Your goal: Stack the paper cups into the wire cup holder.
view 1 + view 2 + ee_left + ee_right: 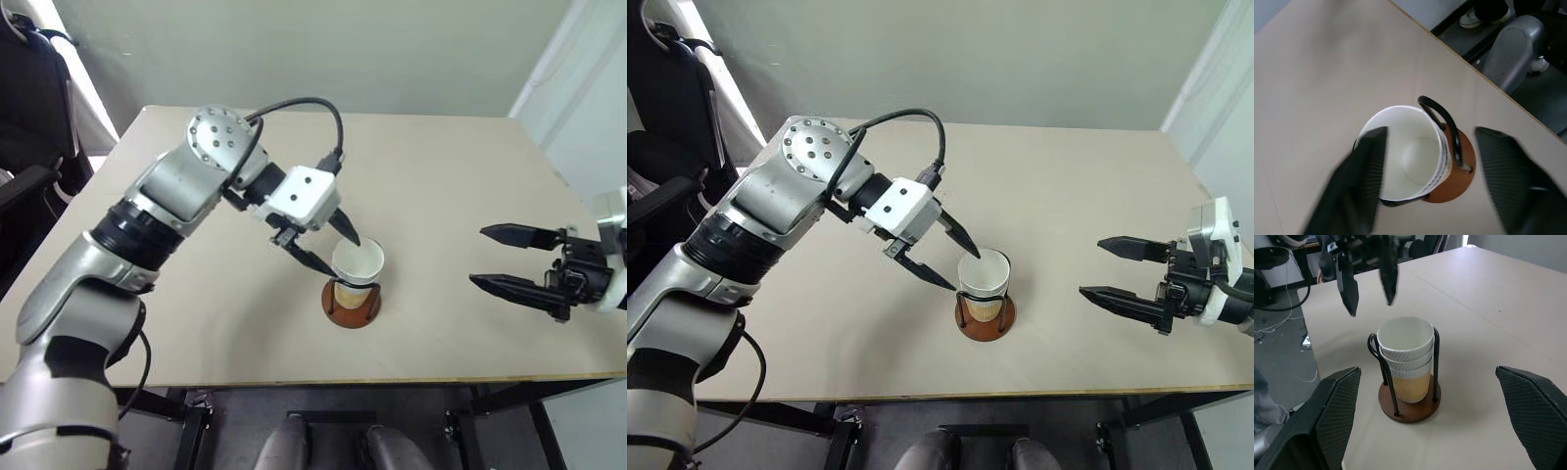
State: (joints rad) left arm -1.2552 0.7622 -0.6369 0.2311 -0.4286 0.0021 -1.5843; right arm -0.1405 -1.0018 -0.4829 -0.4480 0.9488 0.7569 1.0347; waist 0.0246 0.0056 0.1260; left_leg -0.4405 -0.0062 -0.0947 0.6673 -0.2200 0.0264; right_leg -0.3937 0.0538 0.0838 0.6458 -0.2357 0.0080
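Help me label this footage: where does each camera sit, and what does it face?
Head views: high, looking down on the table; both arms show.
Left wrist view: above the paper cups; own fingers open.
Right wrist view: low, facing the wire cup holder; own fingers open, left gripper beyond.
All share the stacked cups.

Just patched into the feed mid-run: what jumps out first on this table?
The stack of paper cups, three nested, sits in the wire cup holder near the table's front edge. The left gripper hangs open right above the top cup's rim, holding nothing. The right gripper waits open, off to the right of the holder, also holding nothing.
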